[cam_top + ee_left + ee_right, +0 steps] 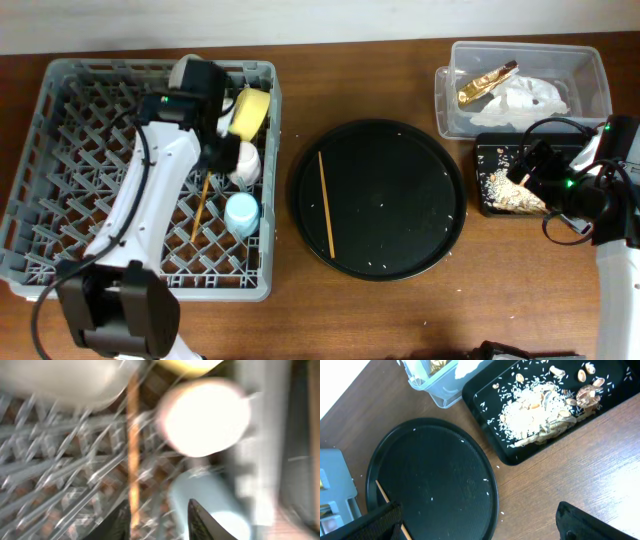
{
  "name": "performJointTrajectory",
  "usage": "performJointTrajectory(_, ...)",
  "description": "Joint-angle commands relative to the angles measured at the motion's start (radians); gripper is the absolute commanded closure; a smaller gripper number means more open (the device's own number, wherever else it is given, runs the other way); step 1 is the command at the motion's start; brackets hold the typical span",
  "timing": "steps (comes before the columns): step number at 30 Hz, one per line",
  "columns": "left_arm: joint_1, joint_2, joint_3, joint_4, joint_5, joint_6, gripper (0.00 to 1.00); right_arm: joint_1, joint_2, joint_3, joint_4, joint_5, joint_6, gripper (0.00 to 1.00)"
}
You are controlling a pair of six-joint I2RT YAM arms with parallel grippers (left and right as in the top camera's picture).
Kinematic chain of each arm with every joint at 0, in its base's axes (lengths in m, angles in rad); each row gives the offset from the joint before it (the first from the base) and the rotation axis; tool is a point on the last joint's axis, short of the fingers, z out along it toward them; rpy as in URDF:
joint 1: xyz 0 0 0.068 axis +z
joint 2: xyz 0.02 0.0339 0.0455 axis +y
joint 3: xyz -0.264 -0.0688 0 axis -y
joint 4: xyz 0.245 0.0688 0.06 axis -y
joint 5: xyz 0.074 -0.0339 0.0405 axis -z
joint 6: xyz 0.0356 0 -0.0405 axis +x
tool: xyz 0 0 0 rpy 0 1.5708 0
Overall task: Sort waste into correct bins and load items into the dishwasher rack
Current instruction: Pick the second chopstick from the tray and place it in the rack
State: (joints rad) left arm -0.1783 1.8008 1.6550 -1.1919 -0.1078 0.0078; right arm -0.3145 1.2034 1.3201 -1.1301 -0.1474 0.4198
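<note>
Left gripper (160, 521) above dishwasher rack (80, 150), jaws apart (view blurred), right gripper (480, 527) spread, empty, near shallow black tray (485, 405), chopstick (326, 205) on round tray (400, 200).

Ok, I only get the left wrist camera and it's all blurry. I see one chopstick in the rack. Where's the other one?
Observer: The other chopstick lies on the round black tray, beside the rack.
Operator: What's further right?
Observer: A clear tub holding a gold wrapper and white tissue.
Operator: Anything else?
Observer: A shallow black tray with rice and food scraps in it.
</note>
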Motion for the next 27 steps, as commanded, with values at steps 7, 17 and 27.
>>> performJointTrajectory(7, -0.428, 0.072, 0.045, 0.04, 0.003, -0.487, 0.64, -0.006, 0.0, 0.0, 0.0, 0.001, 0.007, 0.02)
performJointTrajectory(17, -0.498, 0.396, 0.039, 0.111, 0.018, -0.734, 0.65, -0.006, 0.0, 0.0, 0.0, 0.001, 0.007, 0.02)
performJointTrajectory(27, -0.5, 0.406, -0.019, 0.197, 0.06, -0.734, 0.89, -0.006, 0.0, 0.0, 0.0, 0.001, 0.007, 0.02)
